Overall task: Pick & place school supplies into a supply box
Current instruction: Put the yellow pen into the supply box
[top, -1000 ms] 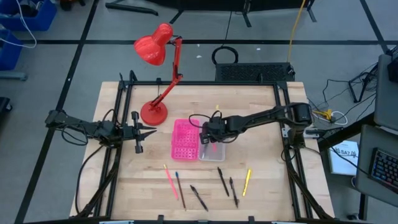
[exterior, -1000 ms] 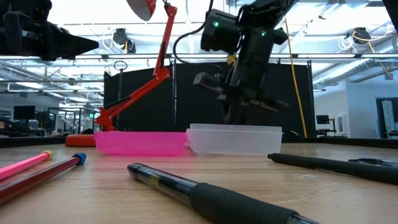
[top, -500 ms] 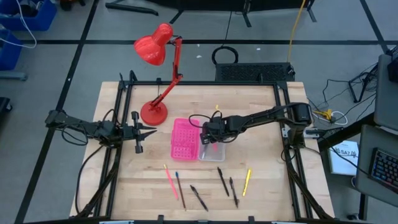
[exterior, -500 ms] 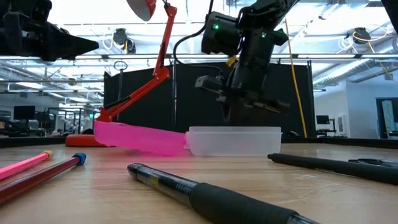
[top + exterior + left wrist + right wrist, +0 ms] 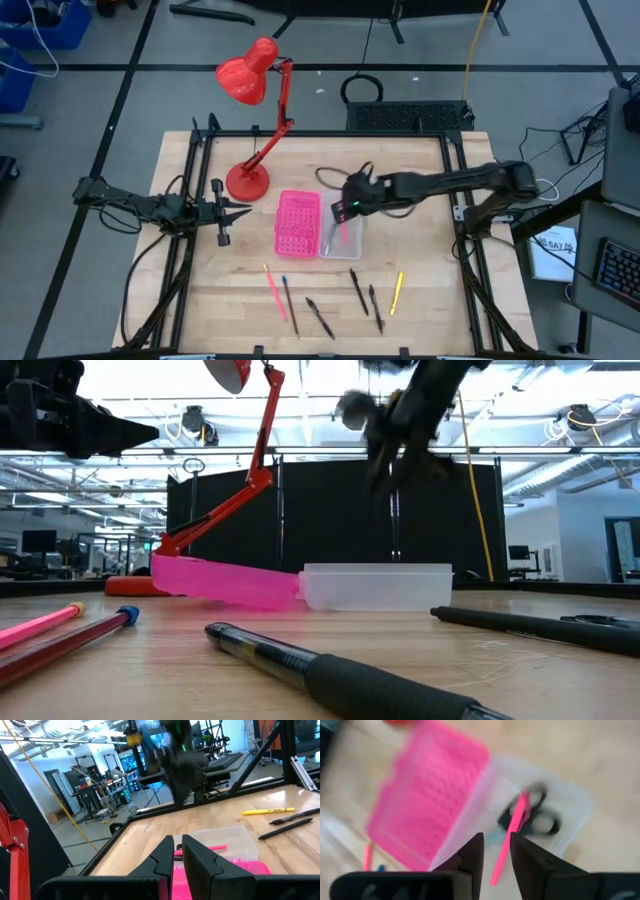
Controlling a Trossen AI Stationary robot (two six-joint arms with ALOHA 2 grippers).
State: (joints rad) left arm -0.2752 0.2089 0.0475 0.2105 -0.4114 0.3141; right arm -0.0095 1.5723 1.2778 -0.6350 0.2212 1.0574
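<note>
The right claw [image 5: 345,210] hovers above the far end of the small clear translucent plastic supply box [image 5: 340,236], fingers slightly parted and holding nothing. Inside the box lie a thin pink pen [image 5: 509,840] and small black-handled scissors [image 5: 532,815], the pen resting across the scissors. The bright pink perforated rectangular tray [image 5: 297,223] sits touching the box's left side; in the low view its far end is tilted up off the wooden surface [image 5: 420,260]. Still on the surface near the front edge: a pink pencil [image 5: 274,290], a blue-tipped pencil [image 5: 289,304], three dark pens [image 5: 365,295] and a yellow pen [image 5: 397,292]. The left claw [image 5: 243,211] waits to the left, beside the red desk lamp [image 5: 248,180], fingers narrow and holding nothing.
</note>
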